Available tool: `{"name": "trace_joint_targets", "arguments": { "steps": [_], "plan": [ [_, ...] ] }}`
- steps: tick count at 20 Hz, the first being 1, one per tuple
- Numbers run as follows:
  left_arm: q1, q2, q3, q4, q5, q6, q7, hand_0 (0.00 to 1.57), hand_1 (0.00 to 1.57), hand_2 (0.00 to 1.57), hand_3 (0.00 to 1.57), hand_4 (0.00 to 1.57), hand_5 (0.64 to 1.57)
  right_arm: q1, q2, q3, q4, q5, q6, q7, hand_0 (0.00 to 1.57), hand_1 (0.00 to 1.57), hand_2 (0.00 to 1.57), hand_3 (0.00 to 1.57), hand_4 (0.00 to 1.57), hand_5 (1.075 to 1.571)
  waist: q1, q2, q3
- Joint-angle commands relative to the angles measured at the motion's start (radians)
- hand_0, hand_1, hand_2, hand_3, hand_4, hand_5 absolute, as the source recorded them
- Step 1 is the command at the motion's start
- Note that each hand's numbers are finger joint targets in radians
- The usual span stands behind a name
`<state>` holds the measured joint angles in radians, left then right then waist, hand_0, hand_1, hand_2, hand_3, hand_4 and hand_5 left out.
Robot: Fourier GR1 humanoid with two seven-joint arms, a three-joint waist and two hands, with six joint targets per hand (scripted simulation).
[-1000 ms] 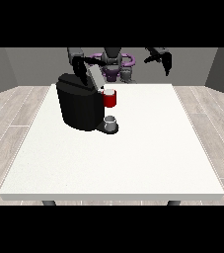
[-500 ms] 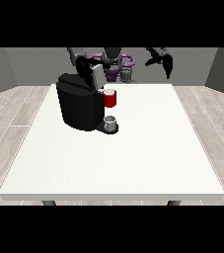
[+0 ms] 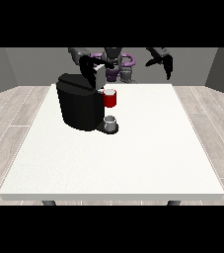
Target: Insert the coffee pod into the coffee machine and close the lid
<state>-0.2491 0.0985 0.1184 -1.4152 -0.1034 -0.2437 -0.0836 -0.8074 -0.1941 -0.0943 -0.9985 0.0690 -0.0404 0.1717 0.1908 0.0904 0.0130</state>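
- On the left half of the large white table (image 3: 133, 158) stands the boxy black coffee machine (image 3: 79, 106), with a red cylindrical part (image 3: 110, 99) at its right front and a small grey cup (image 3: 111, 122) on the base below.
- Whether that red part is the coffee pod or part of the brew head cannot be told; no separate pod shows elsewhere on the table.
- At the machine's far top edge, the lid (image 3: 97, 78) appears tilted up, not flat, so closing seems not yet done.
- At the left side of that lid sits the black hand at the view's left (image 3: 88, 66), touching or just beside it; how its fingers lie cannot be told.
- Well apart, far right and raised over the table's far edge, the black hand at the view's right (image 3: 166, 62) holds nothing, its fingers hanging relaxed and pointing down.
- Judging by this, the pod step may be finished and pressing the lid down is what remains.
- Compared with the earlier frames, the left-side hand has moved a little to the right, while the other hand has barely shifted.
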Motion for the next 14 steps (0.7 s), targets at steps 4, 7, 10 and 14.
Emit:
{"name": "trace_joint_targets", "arguments": {
  "steps": [4, 7, 10, 14],
  "plan": [
    [-0.051, -0.014, -0.020, 0.009, -0.011, 0.005, -0.041, 0.00, 0.00, 0.00, 0.00, 0.40, 1.571, -0.127, 0.029, 0.073, -0.048, 0.054, 0.006, -0.033, 0.00, 0.00, 0.00, 0.00, 0.08, 1.571, 0.096, 0.057, -0.0134],
    [-0.059, -0.018, -0.038, 0.015, -0.011, -0.012, -0.038, 0.00, 0.00, 0.00, 0.00, 0.41, 1.571, -0.177, 0.000, 0.079, -0.062, 0.080, 0.000, 0.032, 0.00, 0.00, 0.00, 0.00, 0.30, 1.571, 0.134, 0.047, -0.0138],
    [-0.088, -0.019, -0.043, 0.012, -0.016, -0.010, -0.049, 0.00, 0.00, 0.00, 0.00, 0.40, 1.571, -0.211, -0.028, 0.055, -0.082, 0.080, -0.005, 0.050, 0.00, 0.00, 0.00, 0.00, 0.24, 1.571, 0.174, 0.095, -0.0133],
    [-0.093, -0.039, -0.072, 0.005, -0.028, -0.009, -0.056, 0.00, 0.00, 0.00, 0.00, 0.42, 1.571, -0.203, -0.034, 0.055, -0.133, 0.091, -0.018, 0.107, 0.00, 0.00, 0.00, 0.00, 0.10, 1.571, 0.224, 0.107, -0.0133]
  ]
}}
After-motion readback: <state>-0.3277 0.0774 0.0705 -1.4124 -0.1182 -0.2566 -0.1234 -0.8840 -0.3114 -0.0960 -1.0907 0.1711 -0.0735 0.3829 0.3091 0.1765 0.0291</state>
